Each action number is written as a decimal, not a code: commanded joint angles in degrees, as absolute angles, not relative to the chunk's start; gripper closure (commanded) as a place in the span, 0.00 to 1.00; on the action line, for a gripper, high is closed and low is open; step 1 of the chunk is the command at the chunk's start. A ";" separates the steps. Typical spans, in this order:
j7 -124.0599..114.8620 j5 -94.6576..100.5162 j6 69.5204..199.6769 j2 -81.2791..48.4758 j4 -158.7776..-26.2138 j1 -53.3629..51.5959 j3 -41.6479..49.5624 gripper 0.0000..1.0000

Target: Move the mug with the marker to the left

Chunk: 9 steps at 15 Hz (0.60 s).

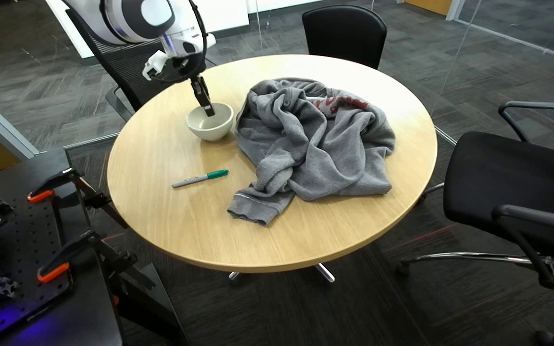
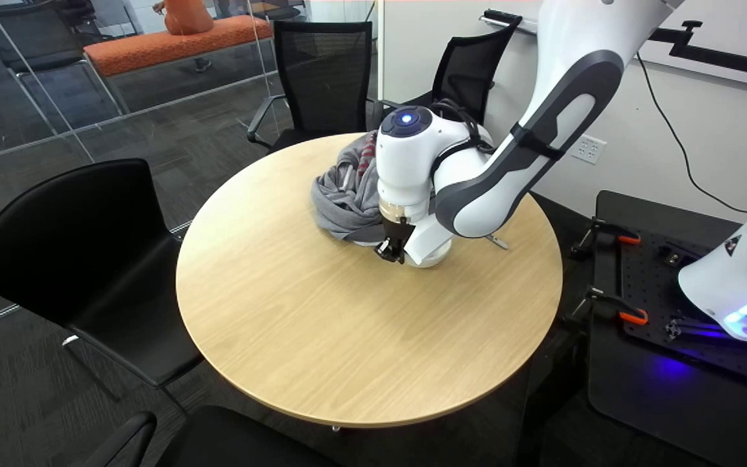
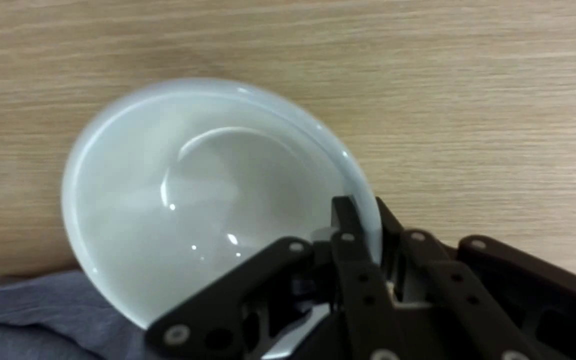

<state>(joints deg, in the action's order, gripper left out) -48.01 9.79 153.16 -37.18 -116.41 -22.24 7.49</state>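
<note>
Mug [image 1: 211, 130]: white, glossy, smooth; round and wide-mouthed, with curved walls; right below the gripper [image 3: 363, 215], in its grasp.
Gripper: black jointed links, hard-edged; closed on the mug's rim, the wall pinched between its two fingers [image 3: 345, 215], one inside, one outside.
Inside the mug: one of those fingers, with bright reflections scattered over the smooth wall and floor.
Marker [image 1: 200, 179]: thin straight stick, grey barrel, green cap; lies on the table [image 1: 161, 216], across the mug from the gripper, apart from both.
Cloth [image 1: 315, 149]: grey fabric heaped in thick folds, with red lettering; beside the gripper, close by the mug; whether cloth and mug touch, I cannot tell.
Table: round, pale wood, fine straight grain; under the gripper.
Chair [image 1: 346, 36]: black, rounded back; well apart from the gripper.
</note>
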 commanded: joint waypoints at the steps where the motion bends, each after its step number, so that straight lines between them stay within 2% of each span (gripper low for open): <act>1: -49.46 9.68 152.44 -37.45 -115.34 -23.60 8.18 0.97; 9: -49.56 10.78 150.96 -38.58 -113.29 -26.68 8.07 0.97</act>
